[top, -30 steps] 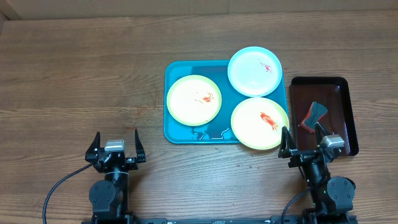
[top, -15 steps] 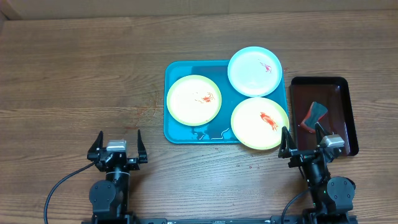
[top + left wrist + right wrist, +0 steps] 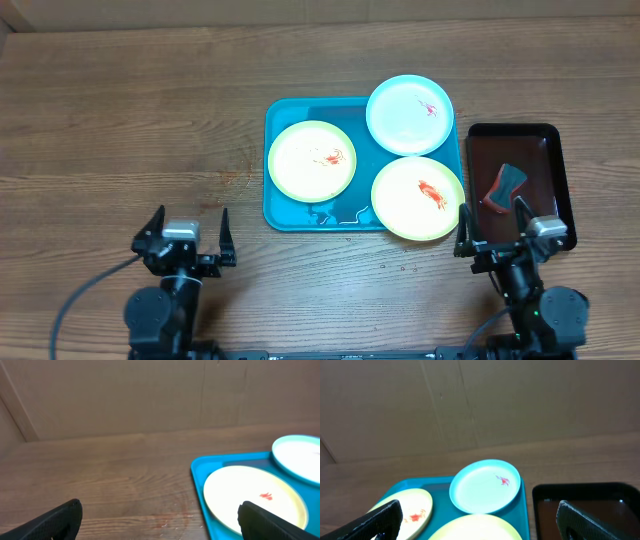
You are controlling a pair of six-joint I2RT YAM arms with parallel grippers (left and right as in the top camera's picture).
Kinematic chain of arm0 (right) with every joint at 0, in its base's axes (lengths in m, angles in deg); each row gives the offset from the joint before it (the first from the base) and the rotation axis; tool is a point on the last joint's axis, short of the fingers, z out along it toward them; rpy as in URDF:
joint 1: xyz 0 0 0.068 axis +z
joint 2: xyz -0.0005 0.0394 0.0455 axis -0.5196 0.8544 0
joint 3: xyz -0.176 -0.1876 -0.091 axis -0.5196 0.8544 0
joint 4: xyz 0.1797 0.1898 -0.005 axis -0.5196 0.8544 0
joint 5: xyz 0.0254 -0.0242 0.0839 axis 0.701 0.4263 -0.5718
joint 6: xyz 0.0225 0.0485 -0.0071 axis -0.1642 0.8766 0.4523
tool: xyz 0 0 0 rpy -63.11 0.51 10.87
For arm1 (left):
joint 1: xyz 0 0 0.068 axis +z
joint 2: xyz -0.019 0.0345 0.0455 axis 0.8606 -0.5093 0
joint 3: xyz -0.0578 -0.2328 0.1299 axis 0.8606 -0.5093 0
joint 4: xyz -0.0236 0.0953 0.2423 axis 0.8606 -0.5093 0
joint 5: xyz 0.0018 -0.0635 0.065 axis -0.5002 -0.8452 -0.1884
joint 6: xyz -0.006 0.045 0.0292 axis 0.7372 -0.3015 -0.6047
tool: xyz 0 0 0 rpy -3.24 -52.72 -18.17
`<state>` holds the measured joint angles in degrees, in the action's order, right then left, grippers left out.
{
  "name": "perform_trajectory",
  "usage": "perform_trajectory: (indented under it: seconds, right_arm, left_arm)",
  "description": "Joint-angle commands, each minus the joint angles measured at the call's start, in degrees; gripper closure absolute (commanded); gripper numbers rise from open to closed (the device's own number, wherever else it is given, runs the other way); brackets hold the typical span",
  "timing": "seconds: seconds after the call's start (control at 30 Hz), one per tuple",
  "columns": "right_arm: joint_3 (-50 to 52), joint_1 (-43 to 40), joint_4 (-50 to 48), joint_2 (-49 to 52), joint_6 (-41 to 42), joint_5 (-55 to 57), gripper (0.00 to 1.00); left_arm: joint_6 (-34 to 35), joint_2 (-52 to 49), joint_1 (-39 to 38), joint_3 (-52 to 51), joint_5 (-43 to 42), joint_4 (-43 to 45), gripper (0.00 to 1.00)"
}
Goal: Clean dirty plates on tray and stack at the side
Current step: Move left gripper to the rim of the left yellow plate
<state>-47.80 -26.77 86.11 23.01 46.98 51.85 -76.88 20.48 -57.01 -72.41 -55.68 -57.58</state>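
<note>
Though faintly speckled with red near the middle, stretches edge to edge as a brown wood-grain tabletop (image 3: 120, 120). Backed by a plain tan cardboard-like wall (image 3: 150, 395) with vertical creases, seen from both wrist views. Evenly lit, without hard shadows.

Right of centre sits a large turquoise-blue rectangular plastic tray (image 3: 300, 212) with rounded corners and a raised rim. Carries all three dishes:
- pale yellow-green round plastic plate (image 3: 312, 159), flat on the left half, small red smear
- second yellow-green plate (image 3: 418, 197), at the near right corner, riding over the rim, bolder red smear
- light blue round plastic plate (image 3: 410, 114), at the far right corner, overhanging the rim, red fleck

Just beside, on the right and apart from it, lies a smaller dark brown-red tray (image 3: 545, 150) holding a grey-and-red lump (image 3: 503, 186), too small to identify.

Left gripper (image 3: 188, 228): at the near edge, well apart from the turquoise tray, jaws spread wide, holding nothing. Right gripper (image 3: 490, 218): at the near edge, close to the second yellow-green plate and the dark tray, jaws likewise wide and empty.

Against half a second ago: left arm raised slightly, right gripper likewise up a touch. Dishes and both trays unmoved.
</note>
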Motion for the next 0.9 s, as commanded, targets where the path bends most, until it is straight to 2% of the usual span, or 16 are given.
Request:
perform_trajectory:
  seconds: [0.0,0.17,0.4,0.5,0.73,0.87]
  right_arm:
    - [-7.65,-0.07,3.06,4.07,-0.02,-0.42,0.0]
    - [-19.26,-0.07,9.9,13.31,-0.02,0.33,0.0]
    - [-40.0,-0.07,23.41,33.48,-0.04,0.68,0.0]
    - [-47.21,-0.13,28.61,41.62,-0.04,1.25,0.0]
    - [-62.77,-0.17,42.12,59.6,-0.39,1.66,0.0]
    - [-65.24,-0.15,44.65,65.88,-0.44,1.18,0.0]
  left_arm:
    - [4.39,-8.39,0.24,9.62,-2.08,-3.15,0.0]
    - [4.39,-21.79,0.24,23.52,-6.95,-11.45,0.0]
    - [4.42,-44.92,0.22,48.81,-8.52,-31.71,0.0]
    - [4.42,-52.54,0.22,56.04,-10.16,-37.53,0.0]
    - [4.59,-63.54,0.22,59.06,-17.92,-40.24,0.0]
    - [4.76,-69.16,0.22,59.06,-23.58,-41.35,0.0]
